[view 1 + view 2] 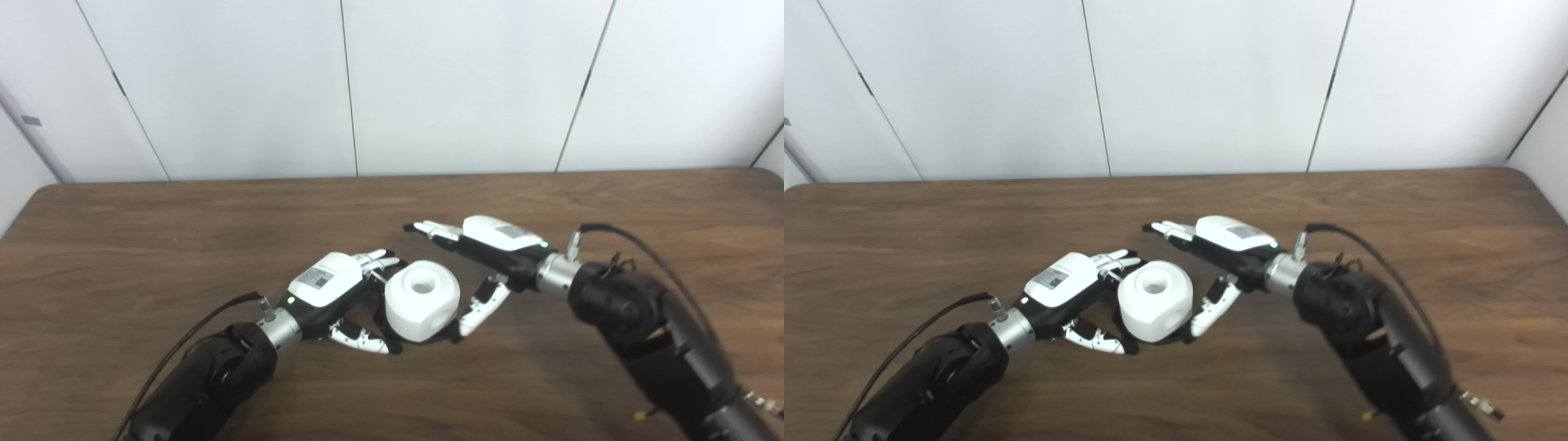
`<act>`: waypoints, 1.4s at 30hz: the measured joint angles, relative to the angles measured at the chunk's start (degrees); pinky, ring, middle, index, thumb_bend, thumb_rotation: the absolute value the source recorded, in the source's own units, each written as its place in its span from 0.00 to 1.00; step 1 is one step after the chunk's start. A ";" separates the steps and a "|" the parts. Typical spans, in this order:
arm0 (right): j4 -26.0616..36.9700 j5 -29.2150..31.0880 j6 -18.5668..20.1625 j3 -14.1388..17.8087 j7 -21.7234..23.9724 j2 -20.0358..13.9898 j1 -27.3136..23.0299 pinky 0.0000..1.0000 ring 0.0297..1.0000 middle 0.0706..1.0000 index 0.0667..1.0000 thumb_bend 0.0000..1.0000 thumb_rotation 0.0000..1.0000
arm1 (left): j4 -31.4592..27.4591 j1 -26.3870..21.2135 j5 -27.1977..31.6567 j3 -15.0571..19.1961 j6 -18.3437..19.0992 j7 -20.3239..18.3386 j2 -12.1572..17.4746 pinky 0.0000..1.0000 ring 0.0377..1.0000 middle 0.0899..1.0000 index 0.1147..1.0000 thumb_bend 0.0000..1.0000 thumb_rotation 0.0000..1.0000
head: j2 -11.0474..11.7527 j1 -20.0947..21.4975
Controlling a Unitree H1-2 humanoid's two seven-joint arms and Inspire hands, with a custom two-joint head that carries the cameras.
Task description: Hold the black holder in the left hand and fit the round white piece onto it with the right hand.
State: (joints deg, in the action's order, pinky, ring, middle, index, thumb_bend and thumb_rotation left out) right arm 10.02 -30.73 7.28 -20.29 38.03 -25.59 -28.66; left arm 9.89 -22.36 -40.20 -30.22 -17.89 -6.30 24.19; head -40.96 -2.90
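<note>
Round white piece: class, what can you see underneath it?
The round white piece hides most of that spot. Only a dark sliver shows at its base, possibly the black holder, above the wooden table.

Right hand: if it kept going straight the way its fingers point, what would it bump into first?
Probably nothing. The right hand points its fingers left and away, passing behind the round white piece. Beyond lies only bare table, though depth is hard to judge.

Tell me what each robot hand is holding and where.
The left robot hand steadies the black holder, under the round white piece, by its left side; the right robot hand is open, holding nothing.
</note>
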 measured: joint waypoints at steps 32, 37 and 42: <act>5.14 8.34 6.13 16.65 -17.78 7.19 10.29 0.56 0.70 0.78 0.76 0.72 0.06 | -2.84 1.33 -0.17 1.98 3.21 -3.39 -0.07 0.92 0.99 0.98 0.74 0.88 0.26 | 0.09 -0.18; 4.06 10.22 5.04 17.74 -21.27 8.01 10.41 0.56 0.73 0.82 0.79 0.74 0.09 | -9.13 4.27 -0.42 5.01 13.01 -8.03 -0.58 0.90 1.00 1.00 0.95 0.98 0.30 | 0.17 -0.09; 3.33 13.16 4.98 19.11 -23.07 9.17 12.94 0.56 0.72 0.82 0.80 0.75 0.08 | -11.81 8.87 5.12 16.22 21.54 -6.59 -4.38 0.84 0.96 0.98 0.96 0.83 0.15 | 0.44 -0.44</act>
State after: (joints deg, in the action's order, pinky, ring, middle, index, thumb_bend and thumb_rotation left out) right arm 13.35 -17.57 12.27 -1.18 14.96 -16.43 -15.72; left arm -1.92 -13.49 -35.08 -14.00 3.65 -12.89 19.81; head -40.52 -3.34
